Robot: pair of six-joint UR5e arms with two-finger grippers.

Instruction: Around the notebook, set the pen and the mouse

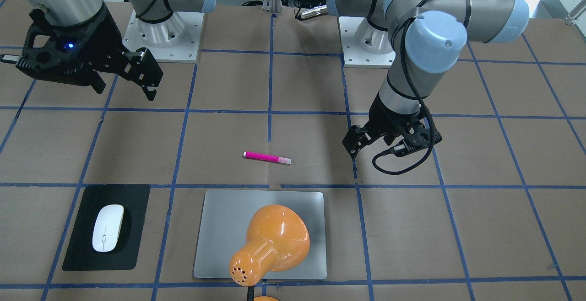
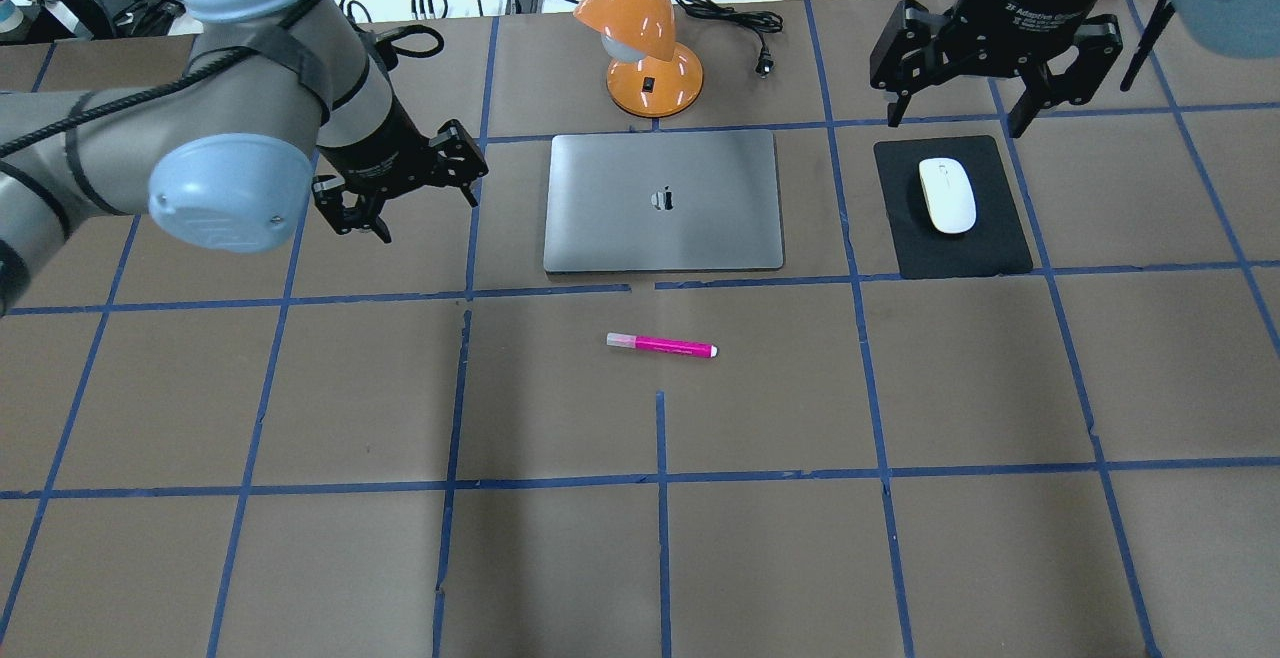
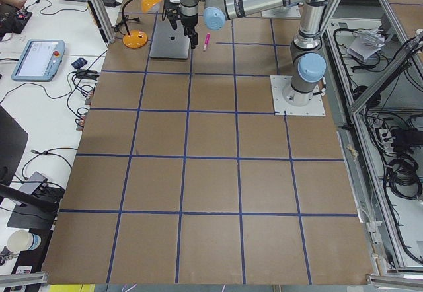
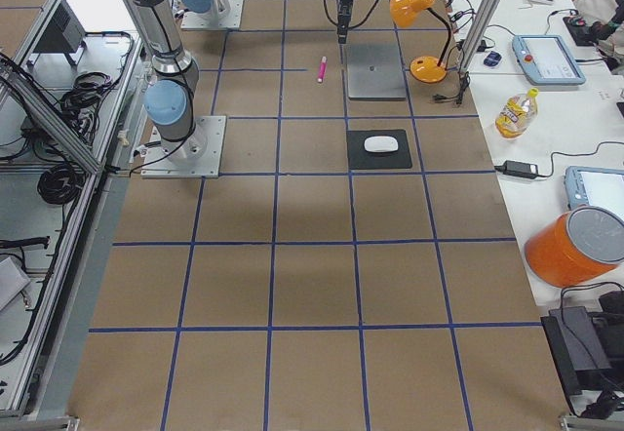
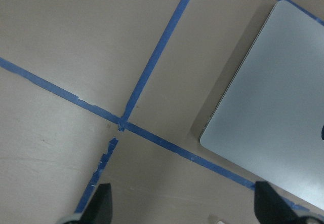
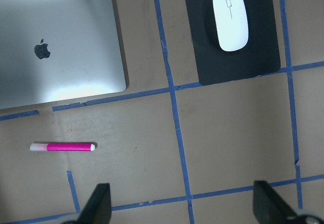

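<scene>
Brown taped table (image 2: 300, 558) | both grippers (image 2: 405, 183) (image 2: 985, 88) open wide — holding nothing | pen (image 2: 661, 345), mouse (image 2: 946, 194) already lay beside notebook (image 2: 663, 200) | task looked done — arms need only back away

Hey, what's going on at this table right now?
Nothing is being held. The mouse sits on a black mat to the right of the notebook, and the pen lies in front of it. The left pincer hangs open beside the notebook; the right pincer hangs open above the mat.
</scene>
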